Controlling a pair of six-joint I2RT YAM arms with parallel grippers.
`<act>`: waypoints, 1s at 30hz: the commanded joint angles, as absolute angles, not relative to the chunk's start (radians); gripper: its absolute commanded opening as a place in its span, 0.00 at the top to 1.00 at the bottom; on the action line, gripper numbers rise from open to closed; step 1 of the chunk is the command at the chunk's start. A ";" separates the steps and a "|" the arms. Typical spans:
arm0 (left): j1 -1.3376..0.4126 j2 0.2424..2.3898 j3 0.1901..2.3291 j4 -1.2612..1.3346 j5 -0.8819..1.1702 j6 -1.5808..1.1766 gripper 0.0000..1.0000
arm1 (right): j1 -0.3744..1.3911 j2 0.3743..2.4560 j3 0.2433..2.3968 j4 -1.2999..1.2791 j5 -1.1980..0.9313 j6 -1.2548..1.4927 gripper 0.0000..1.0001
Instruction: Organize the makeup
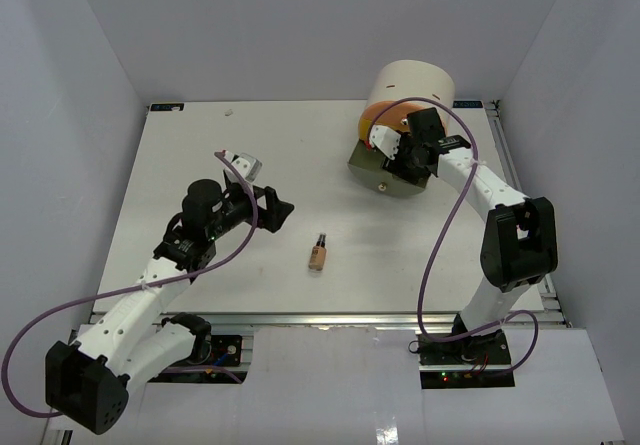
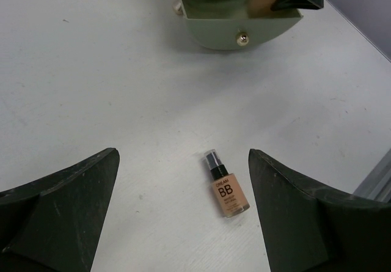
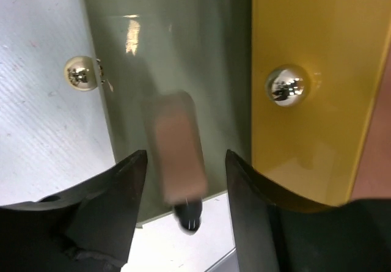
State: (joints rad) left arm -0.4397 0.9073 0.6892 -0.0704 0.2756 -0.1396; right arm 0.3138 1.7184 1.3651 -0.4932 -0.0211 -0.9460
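Two dark fingers (image 2: 67, 211) of the left gripper (image 2: 183, 156) fill the bottom corners of the left wrist view, spread wide apart and holding nothing. On the white table (image 2: 91, 70) between them, touching neither, lies a beige bottle (image 2: 227, 191) with a black cap and the letters BB, its cap pointing away from the camera. From above, this bottle lies near the middle of the table, just right of the left gripper. At the far right stands a big cream cylinder (image 1: 410, 83), with a yellow drawer (image 1: 383, 115) and a grey-green drawer (image 1: 372, 173) swung out from it, each with a shiny round knob (image 3: 82, 73). The right gripper (image 3: 186, 156) hangs over the grey-green drawer, its jaws parted wider than the second beige bottle (image 3: 177, 153) seen between them. That bottle is blurred, black cap toward the camera, and shows against the drawer's inner surface; whether it rests there cannot be told.
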 commanded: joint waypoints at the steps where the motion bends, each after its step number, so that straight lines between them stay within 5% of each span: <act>1: -0.439 0.935 0.666 -0.040 0.389 -0.163 0.02 | 0.306 1.693 1.383 -0.426 -0.016 -0.905 0.32; 4: -0.439 0.969 0.670 -0.046 0.404 -0.177 0.02 | 0.304 1.664 1.373 -0.427 -0.033 -0.891 0.18; 8: -0.439 1.018 0.676 -0.043 0.437 -0.207 0.16 | 0.301 1.593 1.343 -0.433 -0.087 -0.852 0.18; 14: -0.482 1.168 0.727 -0.094 0.440 -0.292 0.34 | 0.290 1.352 1.175 -0.429 -0.435 -0.711 0.13; 21: -0.719 1.324 0.808 -0.215 0.171 -0.414 0.25 | 0.237 1.175 0.908 -0.382 -0.746 -0.573 0.10; 30: -0.865 1.522 0.964 -0.407 -0.130 -0.497 0.25 | 0.161 1.073 0.879 -0.354 -0.808 -0.556 0.10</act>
State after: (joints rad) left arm -0.8225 1.4705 0.8781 -0.2938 0.0544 -0.4375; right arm 0.1827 1.1307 0.8804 -0.4063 -0.7219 -0.5862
